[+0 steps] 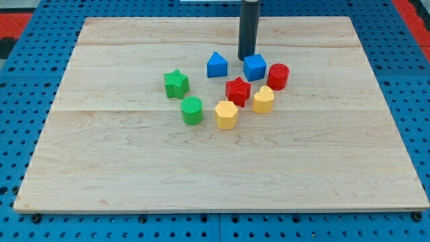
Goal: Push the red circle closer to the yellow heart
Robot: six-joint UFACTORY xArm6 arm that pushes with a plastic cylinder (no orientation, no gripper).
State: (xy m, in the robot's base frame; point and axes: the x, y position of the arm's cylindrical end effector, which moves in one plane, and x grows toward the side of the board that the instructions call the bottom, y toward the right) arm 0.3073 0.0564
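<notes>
The red circle (pixel 278 76) stands right of the board's centre, near the view's top. The yellow heart (pixel 263 100) lies just below and left of it, nearly touching. My tip (pixel 246 57) ends the dark rod coming down from the view's top. It rests just above and left of the blue cube (pixel 254 67), which sits directly left of the red circle. The tip is left of the red circle and apart from it.
A red star (pixel 238 89) lies left of the yellow heart. A yellow hexagon (pixel 226 114) lies below the star. A blue triangle (pixel 216 65), a green star (pixel 176 83) and a green cylinder (pixel 191 110) lie further left. The wooden board (pixel 134 175) sits on a blue pegboard.
</notes>
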